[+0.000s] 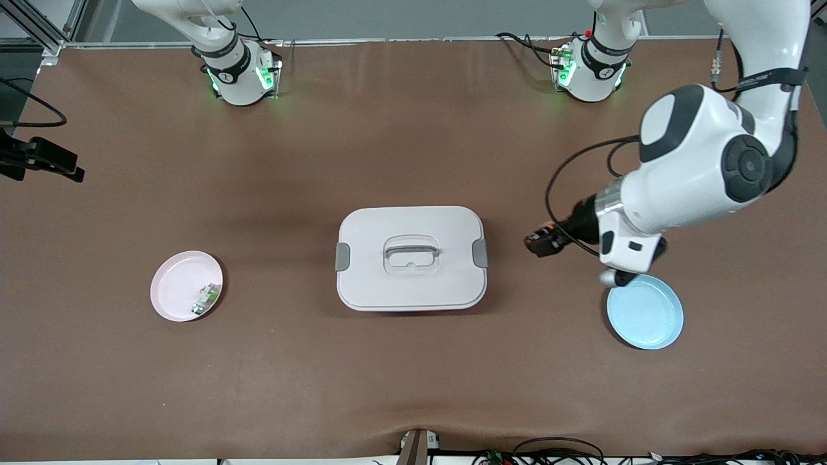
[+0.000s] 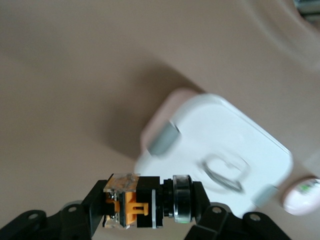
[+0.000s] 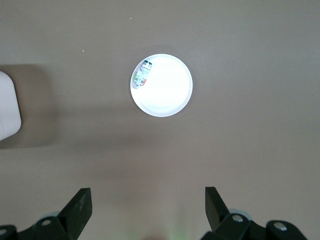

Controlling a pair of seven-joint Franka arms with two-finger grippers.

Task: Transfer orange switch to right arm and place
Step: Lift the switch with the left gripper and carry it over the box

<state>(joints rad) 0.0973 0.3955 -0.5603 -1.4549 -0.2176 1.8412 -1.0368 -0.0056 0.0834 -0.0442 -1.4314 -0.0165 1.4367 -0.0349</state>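
I've got the orange switch (image 2: 145,201) up in the air, a small hard plastic part, light and a bit slick by my guess. It lies crosswise in the left gripper (image 2: 148,202), pinched end to end, so I'd offer its bare middle for the handover. It hangs over bare table between the lidded box (image 1: 411,257) and the blue plate (image 1: 646,313). The right gripper (image 3: 148,202) waits wide and empty, high above the pink plate (image 3: 167,90).

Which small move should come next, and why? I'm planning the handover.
Probably carry the left gripper, shut on the tiny black-and-orange switch, toward the table's middle over the white lidded box. The open right gripper waits high above the pink plate, not yet within reach of the switch.
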